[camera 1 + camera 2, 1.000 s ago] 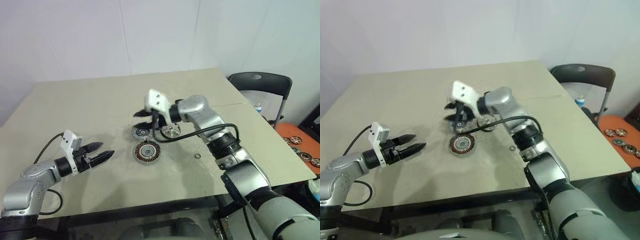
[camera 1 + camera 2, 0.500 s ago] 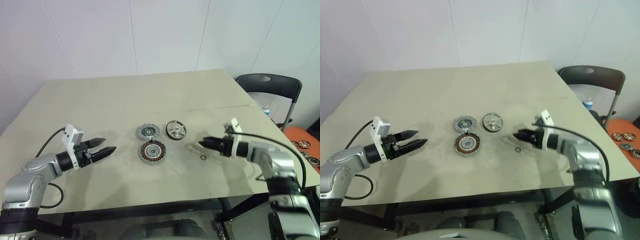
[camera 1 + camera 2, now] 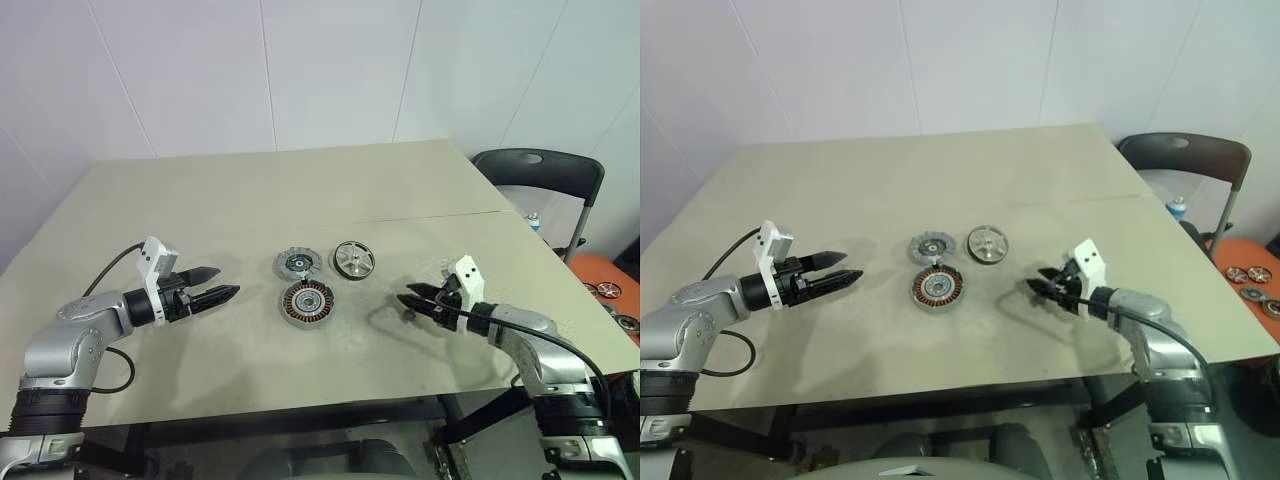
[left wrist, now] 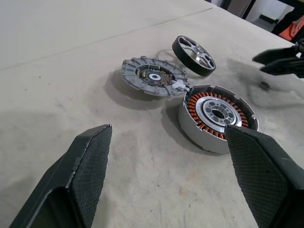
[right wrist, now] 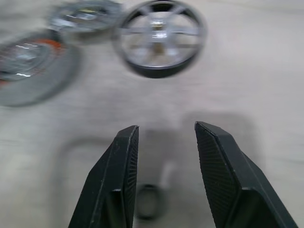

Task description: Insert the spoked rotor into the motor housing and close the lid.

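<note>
Nothing of the job is done yet, as far as I can judge. The motor housing (image 3: 306, 301), with its ring of copper windings facing up, lies open on the table (image 3: 200, 210), and I take it as my landmark. The spoked rotor (image 3: 353, 258) lies on the table just beyond the housing and toward my right side, near it but apart; its dark rim and pale spokes show clearly from my right wrist. The lid (image 3: 295, 264) lies flat just beyond the housing on the far side, its rim touching or all but touching the housing as seen from my left wrist; I cannot tell which. A tiny loose ring (image 5: 149, 207) rests on the table to the right of the housing, well clear of it.

My left gripper (image 3: 224, 295) hovers to the left of the housing, fingers spread wide, holding nothing and pointing toward it. My right gripper (image 3: 407, 301) hovers to the right of the housing, right over the small ring, its fingers (image 5: 118, 175) parted with an open gap between them and nothing pinched.

What is left is everything: pick up the rotor, seat it in the housing over the windings, then fetch the lid and close it on top.
</note>
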You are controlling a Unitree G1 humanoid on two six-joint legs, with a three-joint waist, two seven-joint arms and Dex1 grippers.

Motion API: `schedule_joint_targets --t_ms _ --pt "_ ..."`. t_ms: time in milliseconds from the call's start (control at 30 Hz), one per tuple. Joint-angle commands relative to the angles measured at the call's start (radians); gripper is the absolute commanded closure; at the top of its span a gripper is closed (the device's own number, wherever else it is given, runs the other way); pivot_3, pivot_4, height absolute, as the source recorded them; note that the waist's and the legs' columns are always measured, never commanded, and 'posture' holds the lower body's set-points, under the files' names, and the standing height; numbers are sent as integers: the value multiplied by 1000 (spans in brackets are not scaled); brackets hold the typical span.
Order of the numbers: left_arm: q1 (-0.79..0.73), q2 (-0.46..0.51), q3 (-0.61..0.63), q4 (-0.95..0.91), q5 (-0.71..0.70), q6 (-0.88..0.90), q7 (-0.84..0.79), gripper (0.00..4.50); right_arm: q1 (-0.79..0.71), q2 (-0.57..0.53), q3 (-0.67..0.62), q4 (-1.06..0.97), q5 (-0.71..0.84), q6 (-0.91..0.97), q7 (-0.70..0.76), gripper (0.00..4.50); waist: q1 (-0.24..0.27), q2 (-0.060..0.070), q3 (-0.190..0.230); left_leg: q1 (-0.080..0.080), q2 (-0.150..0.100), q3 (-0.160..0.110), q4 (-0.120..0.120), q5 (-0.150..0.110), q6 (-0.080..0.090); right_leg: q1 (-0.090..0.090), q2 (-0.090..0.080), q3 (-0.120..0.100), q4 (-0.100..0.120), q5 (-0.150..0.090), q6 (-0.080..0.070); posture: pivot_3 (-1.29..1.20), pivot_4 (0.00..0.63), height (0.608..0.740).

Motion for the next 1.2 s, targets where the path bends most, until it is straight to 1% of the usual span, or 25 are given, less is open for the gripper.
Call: schedule_joint_targets --t_ms 33,133,267,700,900,1067,1200 --pt "-16 -3 0 -11 5 -24 -9 470 25 -45 -27 -2 -6 -41 5 2539 1 0 0 0 0 0 0 0 0 0 0 0 0 0 0 0 0 740" --pt "-7 -7 1 -4 11 -30 -10 470 62 -83 -22 -24 -3 -57 35 2539 -1 0 0 0 0 0 0 -1 1 0 0 0 -1 0 0 0 0 740" --pt "2 -12 2 -6 13 -33 -9 470 94 -108 -16 -25 0 -58 49 2539 -2 0 0 0 0 1 0 -1 1 0 0 0 0 0 0 0 0 740" --pt "34 -40 6 -31 11 -31 10 470 106 -89 37 -46 -21 -77 33 2539 -2 -1 0 1 1 1 1 -1 1 2 1 0 0 0 1 0 0 740" --pt "48 -44 4 -35 12 -33 13 470 69 -84 -18 -79 69 11 42 2539 -1 -1 0 1 1 1 1 -1 1 2 1 0 0 0 0 0 0 740" --pt "37 -48 -3 -27 17 -33 15 470 69 -92 11 -150 72 10 52 2539 0 -1 0 1 1 1 1 -1 1 2 1 0 -1 0 1 0 0 740" --pt "33 -47 -5 -25 19 -34 14 470 71 -81 40 -165 41 -11 35 2539 0 -1 0 1 1 1 1 -1 1 2 1 0 -1 0 1 0 0 740"
